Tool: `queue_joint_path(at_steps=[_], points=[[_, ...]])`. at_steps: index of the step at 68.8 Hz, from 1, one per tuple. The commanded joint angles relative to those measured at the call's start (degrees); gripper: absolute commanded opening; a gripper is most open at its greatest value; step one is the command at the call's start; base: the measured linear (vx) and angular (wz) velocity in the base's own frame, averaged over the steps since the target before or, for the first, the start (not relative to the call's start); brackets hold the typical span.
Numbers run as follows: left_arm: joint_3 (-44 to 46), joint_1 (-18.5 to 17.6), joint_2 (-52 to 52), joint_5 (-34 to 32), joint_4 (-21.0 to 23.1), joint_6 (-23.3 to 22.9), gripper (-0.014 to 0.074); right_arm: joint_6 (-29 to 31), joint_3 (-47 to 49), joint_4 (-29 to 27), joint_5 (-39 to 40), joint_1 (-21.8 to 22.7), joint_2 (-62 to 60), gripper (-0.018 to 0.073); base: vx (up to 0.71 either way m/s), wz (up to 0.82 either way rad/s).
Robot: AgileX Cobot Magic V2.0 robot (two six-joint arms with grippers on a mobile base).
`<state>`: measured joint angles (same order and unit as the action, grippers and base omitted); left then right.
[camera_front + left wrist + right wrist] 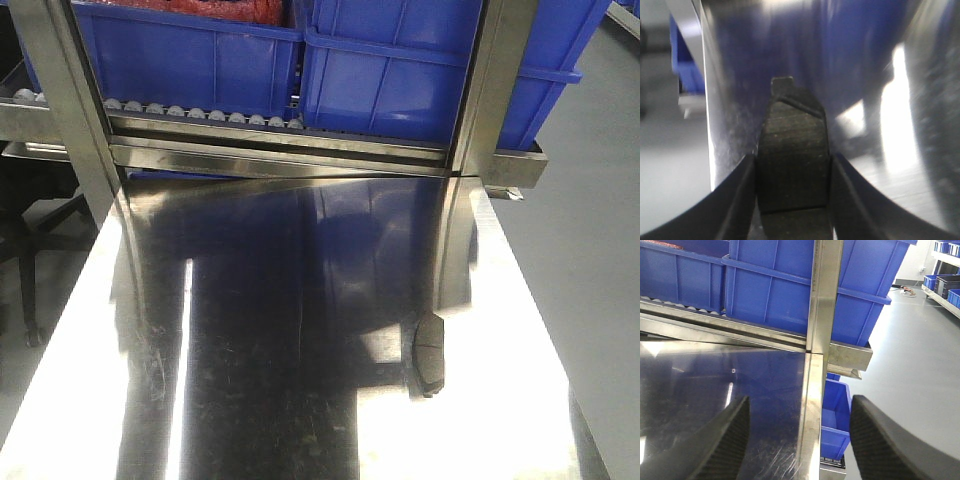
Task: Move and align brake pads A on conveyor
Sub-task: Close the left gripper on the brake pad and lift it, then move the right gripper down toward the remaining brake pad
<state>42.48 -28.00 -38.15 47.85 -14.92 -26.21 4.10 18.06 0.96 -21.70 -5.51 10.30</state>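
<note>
One grey brake pad [430, 355] lies alone on the shiny steel conveyor [280, 330], near its right edge in the front view. A second brake pad [792, 150] shows in the blurred left wrist view, dark and textured with a slanted groove near its far end. My left gripper [793, 157] is shut on it, both fingers pressed to its long sides. My right gripper [800, 402] is open and empty, hanging over the conveyor's right edge [810, 405]. Neither gripper shows in the front view.
A roller rack [200, 112] with blue bins [200, 55] stands across the conveyor's far end, with steel posts [490, 90] at either side. Another blue bin [837, 415] sits low beside the conveyor's right edge, above grey floor [910, 355].
</note>
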Motion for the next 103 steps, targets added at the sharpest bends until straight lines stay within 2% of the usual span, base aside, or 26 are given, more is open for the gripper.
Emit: queue_joint_path(at_steps=[1, 9, 14, 20, 24, 42, 78, 88, 103], points=[[-1.4, -0.2, 9.2, -3.2, -0.4, 0.1, -0.0006, 0.4, 1.6, 0.1, 4.1, 0.0, 0.9, 0.0437, 0.0, 0.0], [-4.5, -0.2, 20.0, -0.8, -0.6, 1.0, -0.0006, 0.4, 1.6, 0.1, 4.1, 0.0, 0.9, 0.0437, 0.0, 0.0], [-5.5, -0.2, 24.7, 0.9, -0.6, 4.3, -0.0006, 0.4, 1.6, 0.1, 4.1, 0.0, 0.9, 0.0437, 0.0, 0.0], [-5.5, -0.2, 28.1, 1.6, -0.6, 7.4, -0.0006, 0.4, 1.6, 0.1, 4.1, 0.0, 0.9, 0.0437, 0.0, 0.0], [-5.5, -0.2, 29.4, 1.5, -0.6, 7.7, -0.0006, 0.4, 1.6, 0.1, 4.1, 0.0, 0.9, 0.0437, 0.0, 0.0], [-5.5, -0.2, 29.5, -0.6, -0.4, 7.5, -0.0006, 0.4, 1.6, 0.1, 4.1, 0.0, 0.9, 0.0437, 0.0, 0.0], [-5.5, -0.2, 29.5, -0.5, -0.5, 7.5, -0.0006, 0.4, 1.6, 0.2, 4.5, 0.0, 0.9, 0.0437, 0.0, 0.0], [-5.5, -0.2, 29.5, -0.5, -0.5, 7.5, -0.0006, -1.6, 1.5, -2.6, 4.1, 0.0, 0.9, 0.0437, 0.0, 0.0], [-5.5, -0.2, 29.5, -0.5, -0.5, 7.5, -0.0006, -1.5, 4.0, -2.7, 4.6, 0.0, 4.3, 0.0437, 0.0, 0.0]])
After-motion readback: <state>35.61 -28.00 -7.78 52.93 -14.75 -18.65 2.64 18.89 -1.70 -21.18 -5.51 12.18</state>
